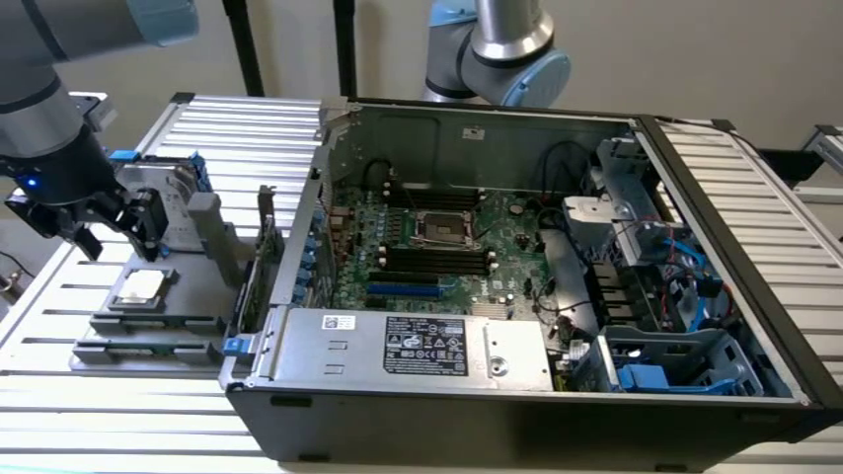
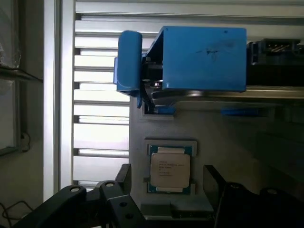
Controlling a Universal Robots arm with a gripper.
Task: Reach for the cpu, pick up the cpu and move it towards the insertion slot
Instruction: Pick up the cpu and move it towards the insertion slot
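**Open gripper above the cpu**

The cpu lies flat and untouched in a square recess near the middle of the grey fixture. The gripper hangs above it, spread wide and empty. A blue-framed hard drive stands at the fixture's far edge. The insertion slot sits well apart, inside the open computer case.

Silver-topped cpu on grey tray; blue-framed hard drive beside it.
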